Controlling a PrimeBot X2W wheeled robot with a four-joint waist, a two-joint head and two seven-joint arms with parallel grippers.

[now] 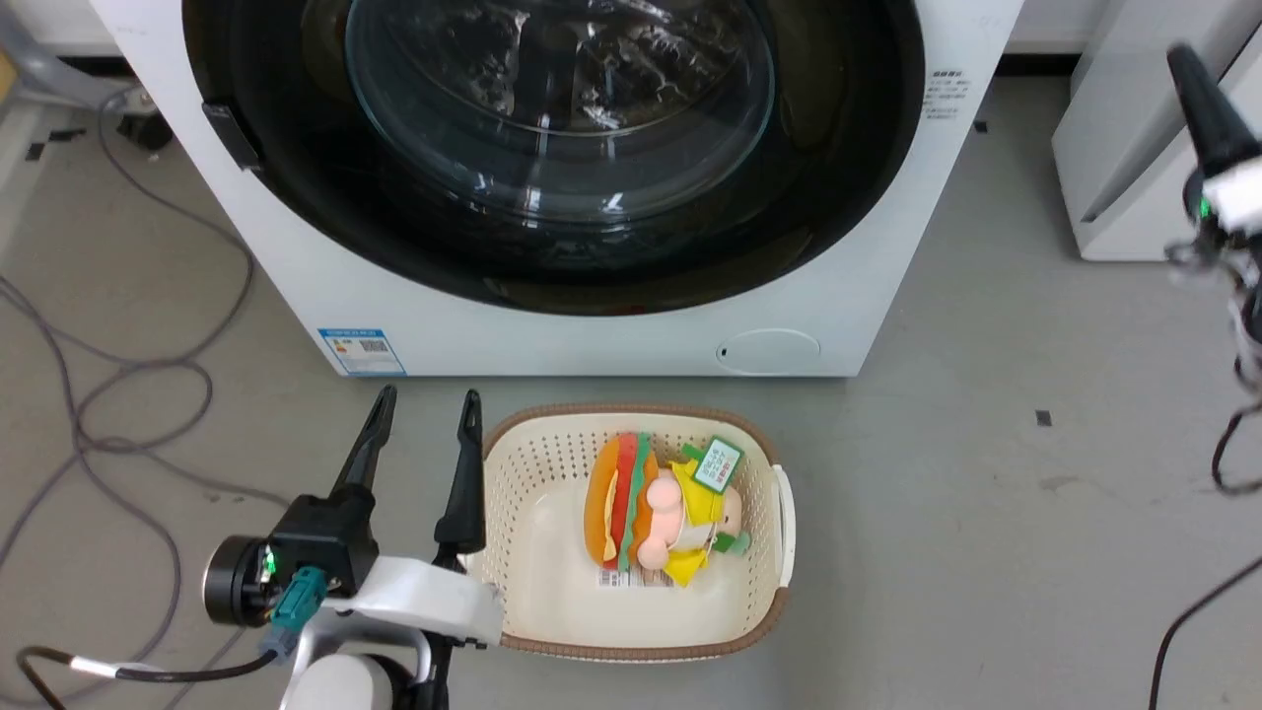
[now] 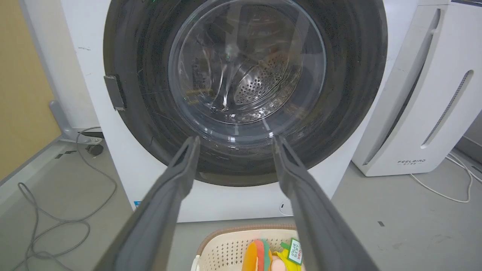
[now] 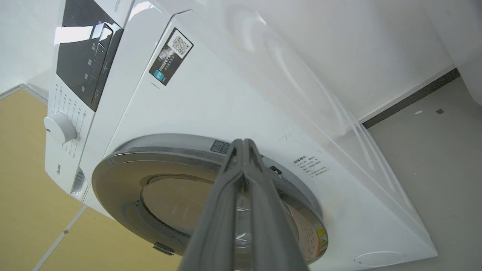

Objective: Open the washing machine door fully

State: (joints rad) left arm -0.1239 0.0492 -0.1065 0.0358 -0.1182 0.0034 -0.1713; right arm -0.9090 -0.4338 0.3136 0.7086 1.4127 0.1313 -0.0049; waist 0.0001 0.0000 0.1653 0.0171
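The washing machine (image 1: 592, 340) stands in front of me, its round glossy black door (image 1: 557, 118) lying flush against the front. A small dark latch (image 1: 230, 133) sits on the door's left edge. My left gripper (image 1: 429, 394) is open and empty, low in front of the machine, fingers pointing at the door's lower part (image 2: 244, 86) without touching it. In the left wrist view the left gripper (image 2: 235, 138) frames the glass window. My right gripper (image 1: 1183, 59) hangs off to the right, shut and empty. The right gripper (image 3: 243, 142) looks slantwise across the door (image 3: 169, 195).
A cream basket (image 1: 537, 449) holding a burger plush toy (image 1: 621, 498) sits on the floor just below the door, beside my left gripper. A white FEELBIRD appliance (image 2: 425, 94) stands to the machine's right. Cables (image 1: 118, 394) loop over the floor at the left.
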